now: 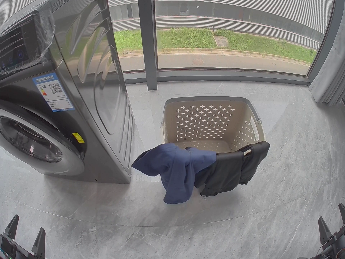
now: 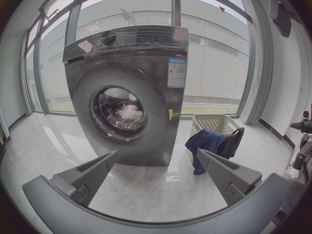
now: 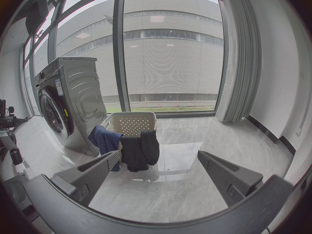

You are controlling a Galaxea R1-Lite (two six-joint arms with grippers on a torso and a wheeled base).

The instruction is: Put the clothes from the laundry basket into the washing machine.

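Clothes (image 1: 196, 162) hang over the near rim of the beige laundry basket (image 1: 212, 100): a blue garment (image 1: 176, 171) on the side toward the washing machine (image 1: 82, 90), and a black garment (image 1: 230, 171) touching it. The basket stands on the grey floor (image 1: 179, 227) just beside the machine. The left gripper (image 1: 28, 223) and right gripper (image 1: 330, 213) sit low, well apart from the basket, fingers spread and empty.
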